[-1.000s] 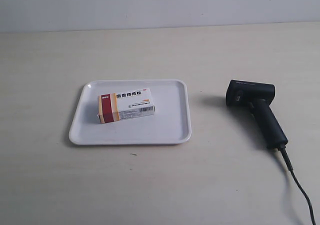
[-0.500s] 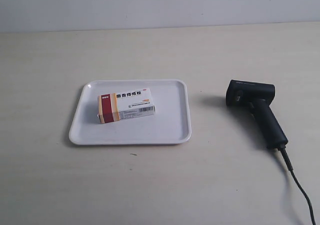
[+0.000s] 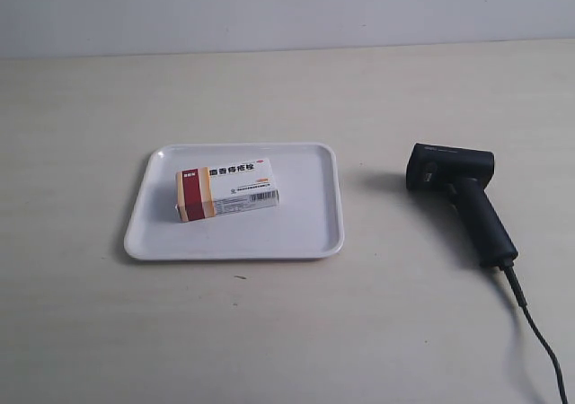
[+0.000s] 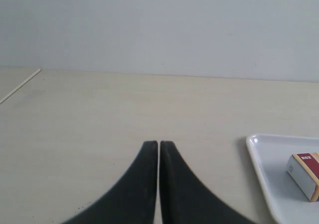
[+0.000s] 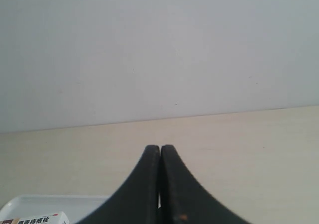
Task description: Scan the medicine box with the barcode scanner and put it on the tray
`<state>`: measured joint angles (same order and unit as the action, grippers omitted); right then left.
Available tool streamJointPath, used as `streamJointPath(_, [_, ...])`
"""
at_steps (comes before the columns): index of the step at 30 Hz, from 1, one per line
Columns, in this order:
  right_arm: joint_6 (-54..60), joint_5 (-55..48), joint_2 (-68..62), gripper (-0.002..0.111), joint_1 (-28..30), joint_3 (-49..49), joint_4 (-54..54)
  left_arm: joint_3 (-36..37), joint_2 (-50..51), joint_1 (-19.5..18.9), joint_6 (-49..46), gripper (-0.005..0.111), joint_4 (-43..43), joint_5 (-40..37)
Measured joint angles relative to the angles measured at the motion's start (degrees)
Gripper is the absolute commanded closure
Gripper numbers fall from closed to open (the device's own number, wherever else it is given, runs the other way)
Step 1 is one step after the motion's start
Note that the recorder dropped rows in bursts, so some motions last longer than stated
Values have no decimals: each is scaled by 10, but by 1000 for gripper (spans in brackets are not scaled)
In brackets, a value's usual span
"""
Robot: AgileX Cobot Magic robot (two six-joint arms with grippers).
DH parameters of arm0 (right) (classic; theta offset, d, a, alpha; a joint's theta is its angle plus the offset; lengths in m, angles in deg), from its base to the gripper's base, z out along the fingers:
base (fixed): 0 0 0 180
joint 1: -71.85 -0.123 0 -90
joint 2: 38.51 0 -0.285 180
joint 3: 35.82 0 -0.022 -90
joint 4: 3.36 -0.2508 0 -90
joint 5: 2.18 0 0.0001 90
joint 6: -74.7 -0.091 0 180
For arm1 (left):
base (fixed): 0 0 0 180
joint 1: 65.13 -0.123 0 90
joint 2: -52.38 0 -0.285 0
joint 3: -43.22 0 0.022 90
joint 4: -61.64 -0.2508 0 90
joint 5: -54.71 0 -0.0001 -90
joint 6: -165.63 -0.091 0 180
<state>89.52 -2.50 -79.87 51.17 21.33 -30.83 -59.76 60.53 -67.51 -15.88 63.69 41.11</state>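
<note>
Noting both grippers, left [image 4: 159, 143] and right [image 5: 160, 147], pinched closed and empty: your box [image 3: 226, 188] lies on the tray [image 3: 310, 229] beyond them; the scanner's [image 3: 458, 197] cable [image 3: 539, 341] could snag.

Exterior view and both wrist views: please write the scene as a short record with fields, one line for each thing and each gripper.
box: medicine box lies flat inside the tray, toward the exterior view's left part of it
tray: white tray on the table, holds only the box
scanner: barcode scanner lies on the table, apart from the tray, at the exterior view's right; cable runs off the frame
left gripper: shut, empty
right gripper: shut, empty
table: beige table
</note>
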Motion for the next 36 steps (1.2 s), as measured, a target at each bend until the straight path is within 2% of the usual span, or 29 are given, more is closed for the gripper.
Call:
streamJointPath(8, [-7,7,2,108,0,13,-6,0,0,0,1,103,0,0])
streamJointPath(11, [-96,18,17,108,0,58,69,0,0,0,1,103,0,0])
streamJointPath(14, [-236,28,55,108,0,136,183,0,0,0,1,103,0,0])
streamJointPath(18, [-275,26,118,108,0,198,239,0,0,0,1,103,0,0])
streamJointPath(24, [-279,0,151,108,3,198,243,0,0,0,1,103,0,0])
streamJointPath(26, [-279,-8,186,108,35,198,244,0,0,0,1,103,0,0])
streamJointPath(29, [-251,-42,274,108,127,198,244,0,0,0,1,103,0,0])
streamJointPath(36, [-220,-89,332,108,182,198,244,0,0,0,1,103,0,0])
